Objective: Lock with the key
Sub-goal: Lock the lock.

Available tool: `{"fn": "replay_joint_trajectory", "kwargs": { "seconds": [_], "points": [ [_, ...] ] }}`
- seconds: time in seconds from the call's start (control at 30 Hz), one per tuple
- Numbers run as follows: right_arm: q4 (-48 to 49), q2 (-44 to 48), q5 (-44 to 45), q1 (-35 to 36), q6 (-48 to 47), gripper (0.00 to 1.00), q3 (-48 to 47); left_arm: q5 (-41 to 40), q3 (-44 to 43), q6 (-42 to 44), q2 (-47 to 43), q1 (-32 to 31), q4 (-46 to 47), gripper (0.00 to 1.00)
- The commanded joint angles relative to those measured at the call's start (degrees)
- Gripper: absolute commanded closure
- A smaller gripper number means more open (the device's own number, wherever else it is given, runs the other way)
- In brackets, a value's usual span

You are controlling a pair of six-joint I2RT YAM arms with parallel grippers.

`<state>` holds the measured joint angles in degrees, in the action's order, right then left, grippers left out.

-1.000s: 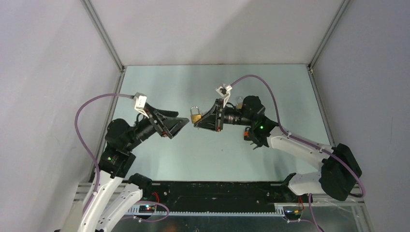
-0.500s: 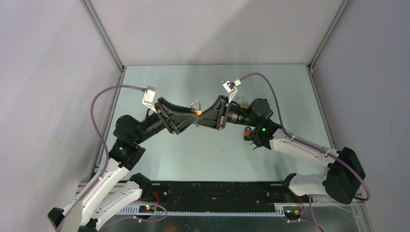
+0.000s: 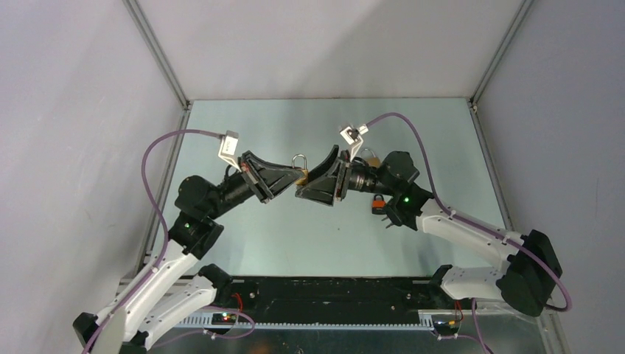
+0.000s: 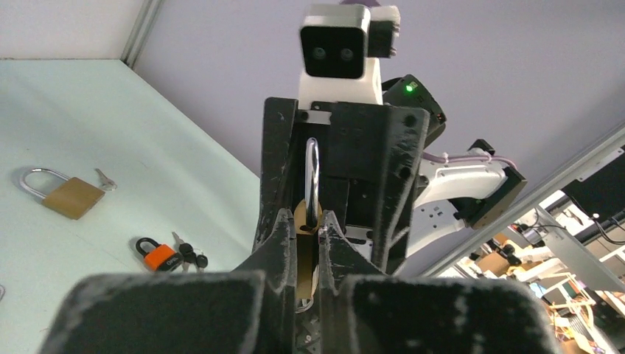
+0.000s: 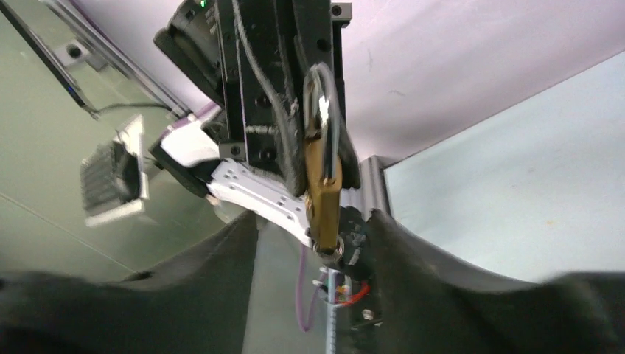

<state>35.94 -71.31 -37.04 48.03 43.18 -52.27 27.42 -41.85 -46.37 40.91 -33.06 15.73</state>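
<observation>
Nearest the arm bases, an orange padlock [image 3: 378, 200] lies on the table [image 3: 243, 125] beneath the right forearm, with a small bunch of keys [image 4: 188, 257] just beside it.

Farther out, above mid-table, the two grippers meet tip to tip. The left gripper [image 4: 304, 221] is closed almost fully. Its fingers pinch the flat sides of the brass padlock [image 3: 300, 175], which is held on edge, clear of the table. The lock's steel shackle [image 4: 312, 177] rises above the fingertips; the views do not show whether it is snapped home. The right gripper [image 5: 312, 221] faces the left one with its jaws spread wide — one finger stands on each side of the lock, and in both wrist views there is a gap between each finger and the brass. Something dark and round at the lock's lower end is too blurred to name.

Beyond the right wrist, a second brass padlock [image 4: 70, 198] lies flat on the table with its shackle pointing away, and a small key [image 4: 105, 178] sits just beside it.
</observation>
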Motion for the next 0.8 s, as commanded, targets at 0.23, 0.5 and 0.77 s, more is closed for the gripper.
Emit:
{"fn": "replay_joint_trajectory", "kwargs": {
  "seconds": [0.23,0.5,0.77],
  "points": [
    [-15.4,13.3,-1.0,-6.0,-14.2,0.11,-0.3,7.5,1.3,7.1,-1.2,0.0,2.5,1.00],
    [-26.3,13.5,1.0,-4.4,-20.8,0.33,-6.6,16.5,2.2,9.0,3.5,-3.0,2.3,1.00],
    [-36.8,11.6,-0.2,-2.8,-25.9,0.34,-10.6,17.2,2.0,11.4,5.0,-5.5,1.1,1.00]
  ]
}}
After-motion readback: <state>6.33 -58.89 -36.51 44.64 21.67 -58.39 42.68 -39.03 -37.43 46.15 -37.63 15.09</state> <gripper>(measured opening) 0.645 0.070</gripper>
